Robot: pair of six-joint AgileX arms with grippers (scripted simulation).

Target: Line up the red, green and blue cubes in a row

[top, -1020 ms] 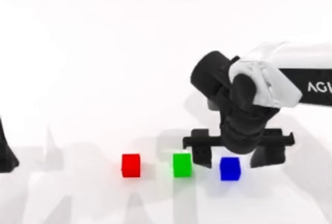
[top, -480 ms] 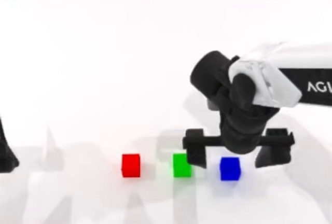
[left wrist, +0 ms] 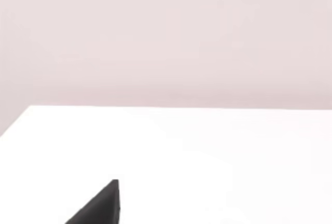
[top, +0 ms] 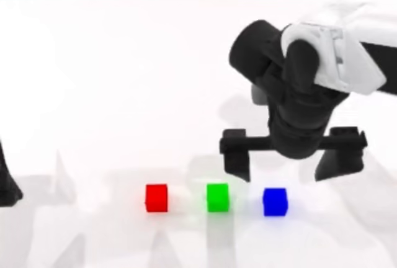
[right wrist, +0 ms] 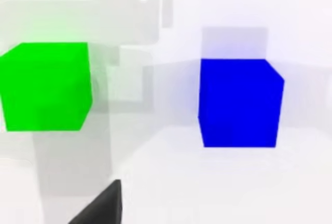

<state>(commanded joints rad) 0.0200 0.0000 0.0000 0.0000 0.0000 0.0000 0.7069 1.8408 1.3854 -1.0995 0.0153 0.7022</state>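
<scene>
Three small cubes stand in a row near the table's front: the red cube [top: 156, 198] at left, the green cube [top: 218, 197] in the middle, the blue cube [top: 274, 201] at right. My right gripper [top: 288, 170] hangs open just behind and above the blue cube, its two black fingers spread wide, holding nothing. The right wrist view looks down on the green cube [right wrist: 45, 86] and the blue cube [right wrist: 239, 103], both resting free on the table. My left arm [top: 7, 184] stays parked at the far left edge.
The white table [top: 124, 94] stretches behind the cubes. The right arm's white and black body [top: 310, 75] hovers over the right half. One dark fingertip [left wrist: 101, 206] shows in the left wrist view over bare table.
My right gripper has risen and drawn back from the blue cube, its fingers spread wider. The blue cube stays on the table beside the green one.
</scene>
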